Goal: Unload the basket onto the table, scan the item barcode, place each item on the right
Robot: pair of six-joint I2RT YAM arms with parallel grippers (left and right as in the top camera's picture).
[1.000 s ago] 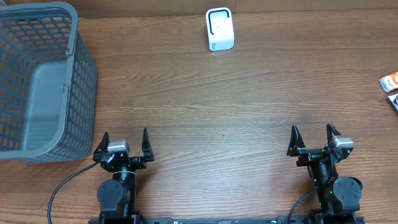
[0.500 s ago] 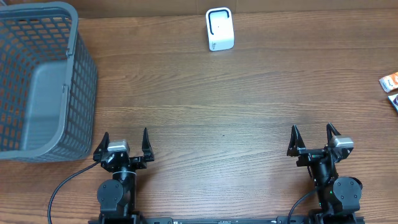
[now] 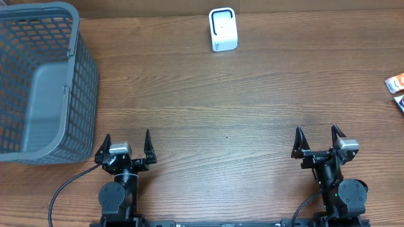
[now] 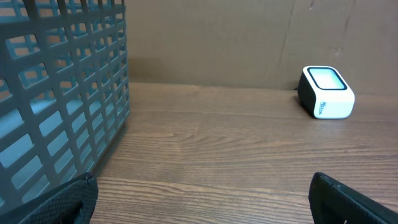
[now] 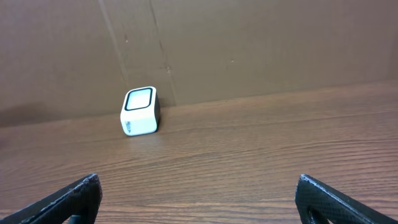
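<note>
Brown wood-grain table [image 3: 208, 101] bare and unobstructed across the middle, backed by a cardboard wall in both wrist views

Grey basket [image 3: 44, 82] forward and to the left of left gripper [image 3: 127, 144], filling the left side of the left wrist view; keep clear of its wall on any leftward swing

White scanner [image 3: 223, 29] upright at the far edge, forward-right of left gripper and forward-left of right gripper [image 3: 317, 139]; open table all the way to it from either side

Item packets [image 3: 398, 91] at the extreme right table edge, cut by the frame; forward and to the right of right gripper, well apart from it, far from left gripper. Long axis and barcode face not readable at this size. Right arm judged clearly nearer for pickup

Both grippers parked at the near edge, jaws spread wide, nothing held
</note>
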